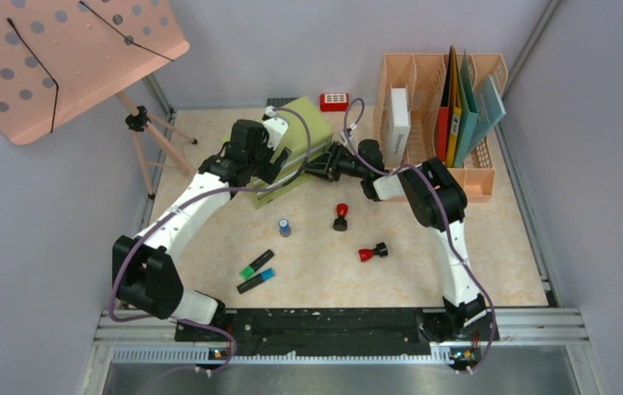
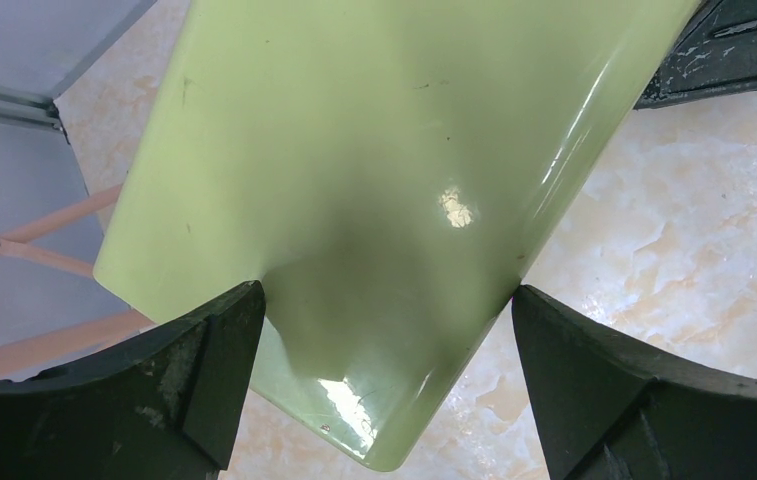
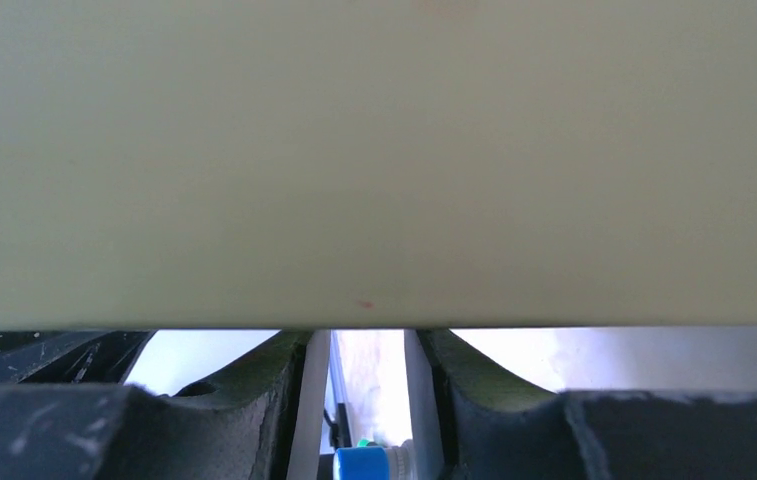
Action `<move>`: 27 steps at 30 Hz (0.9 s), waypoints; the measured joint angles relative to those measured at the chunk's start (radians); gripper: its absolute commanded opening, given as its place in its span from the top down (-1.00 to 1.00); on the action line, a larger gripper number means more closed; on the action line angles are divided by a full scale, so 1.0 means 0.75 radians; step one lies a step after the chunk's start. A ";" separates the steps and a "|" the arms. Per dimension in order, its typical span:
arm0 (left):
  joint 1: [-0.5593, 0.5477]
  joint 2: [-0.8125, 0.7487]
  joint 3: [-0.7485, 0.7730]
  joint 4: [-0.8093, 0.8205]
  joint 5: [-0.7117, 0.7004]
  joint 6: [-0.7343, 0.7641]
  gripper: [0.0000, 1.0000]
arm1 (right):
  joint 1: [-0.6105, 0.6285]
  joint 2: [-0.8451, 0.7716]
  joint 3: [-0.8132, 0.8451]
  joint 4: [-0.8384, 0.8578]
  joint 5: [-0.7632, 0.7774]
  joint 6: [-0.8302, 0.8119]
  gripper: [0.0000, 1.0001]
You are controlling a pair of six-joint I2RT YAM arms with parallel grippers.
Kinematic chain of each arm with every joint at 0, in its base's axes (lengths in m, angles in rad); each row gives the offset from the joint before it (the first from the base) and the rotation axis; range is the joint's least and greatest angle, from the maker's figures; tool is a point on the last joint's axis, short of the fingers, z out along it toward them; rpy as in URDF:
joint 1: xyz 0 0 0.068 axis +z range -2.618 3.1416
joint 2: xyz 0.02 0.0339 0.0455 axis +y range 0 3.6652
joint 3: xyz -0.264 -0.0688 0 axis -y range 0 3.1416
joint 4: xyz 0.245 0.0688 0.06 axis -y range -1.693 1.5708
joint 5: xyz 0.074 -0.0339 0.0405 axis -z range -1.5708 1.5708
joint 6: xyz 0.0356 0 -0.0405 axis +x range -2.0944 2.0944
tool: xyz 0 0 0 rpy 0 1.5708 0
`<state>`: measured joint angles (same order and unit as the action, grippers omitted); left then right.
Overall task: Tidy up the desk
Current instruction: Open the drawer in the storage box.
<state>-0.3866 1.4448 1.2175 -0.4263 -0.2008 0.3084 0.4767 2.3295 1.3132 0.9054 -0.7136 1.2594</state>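
Desk (image 1: pixel 423 271), beige marble-patterned top, glossy rounded green cabinet (image 2: pixel 384 150), slotted peach rack (image 1: pixel 427 82)

green cabinet (image 2: pixel 384 200) between 2 black fingers (image 2: pixel 154 400), marble desk (image 2: pixel 694 250)

On the desk (image 1: pixel 489 263), the drawer cabinet (image 1: pixel 314 125) sits at the back, left of centre, with a small keypad box (image 1: pixel 333 101) just behind it by the rear wall. The file rack (image 1: pixel 476 179) fills the back right corner, folders (image 1: pixel 456 115) upright in it. Two stamps (image 1: pixel 341 216) (image 1: pixel 371 253) sit mid-desk, right of a small capped tube (image 1: pixel 285 227). Two markers (image 1: pixel 257 264) (image 1: pixel 256 281) lie side by side nearer the front. A perforated board (image 1: pixel 61 58) stands over the back left corner.
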 measured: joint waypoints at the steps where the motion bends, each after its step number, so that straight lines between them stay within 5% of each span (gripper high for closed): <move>1: 0.000 0.000 0.000 0.000 0.003 0.000 -0.93 | 0.000 0.000 0.000 -0.001 -0.001 0.001 0.40; 11: 0.000 0.002 0.000 0.006 0.007 -0.006 -0.93 | 0.000 0.003 0.006 0.031 -0.034 0.016 0.54; 27: 0.000 0.003 0.001 0.012 0.015 -0.014 -0.93 | -0.006 -0.062 -0.148 0.012 0.070 -0.092 0.18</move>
<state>-0.3866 1.4467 1.2179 -0.4171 -0.1894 0.2981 0.4721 2.2833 1.2022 0.9142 -0.6613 1.1904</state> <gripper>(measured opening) 0.967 0.411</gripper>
